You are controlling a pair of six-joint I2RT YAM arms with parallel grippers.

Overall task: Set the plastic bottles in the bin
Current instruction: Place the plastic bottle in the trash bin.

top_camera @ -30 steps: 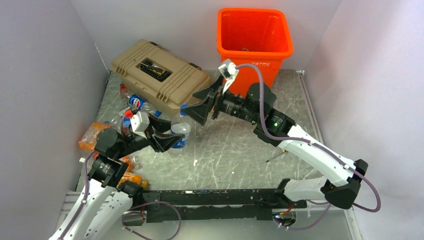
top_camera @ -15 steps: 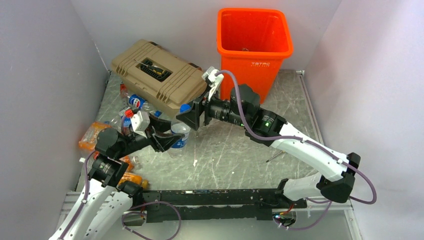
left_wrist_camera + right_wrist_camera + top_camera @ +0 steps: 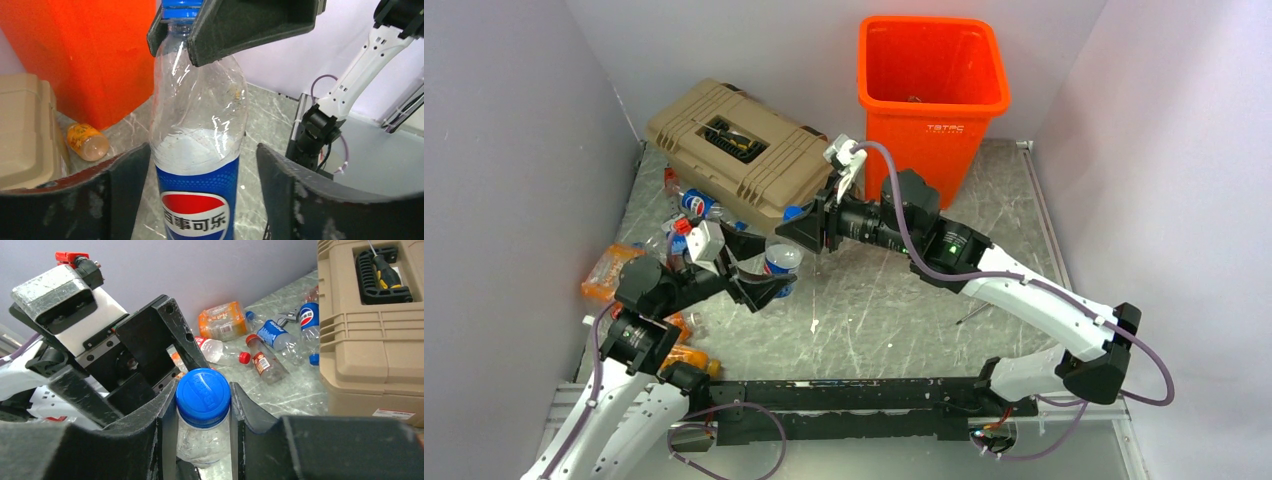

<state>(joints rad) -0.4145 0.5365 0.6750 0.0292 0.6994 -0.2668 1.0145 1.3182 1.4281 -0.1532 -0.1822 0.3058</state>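
A clear Pepsi bottle [image 3: 780,259] with a blue label and blue cap [image 3: 202,394] stands upright between both grippers. My right gripper [image 3: 794,229] is shut on its neck just under the cap, one finger pressed to each side [image 3: 202,412]. Around the bottle's body [image 3: 200,150] my left gripper [image 3: 760,264] stands open, with a gap showing on either side [image 3: 200,155]. The orange bin [image 3: 932,95] stands at the back, behind the right arm. More plastic bottles [image 3: 262,347] lie on the table at the left [image 3: 686,208].
A tan toolbox [image 3: 744,148] holding a screwdriver [image 3: 382,270] sits at the back left, close to the right gripper. Orange drink packs [image 3: 610,270] lie by the left arm. A small orange bottle [image 3: 88,142] lies at the bin's foot. A thin tool [image 3: 975,313] lies at the right of the table.
My right gripper came in to the left and closed on the bottle's neck. The left gripper, shut on the bottle's body before, has opened off it.
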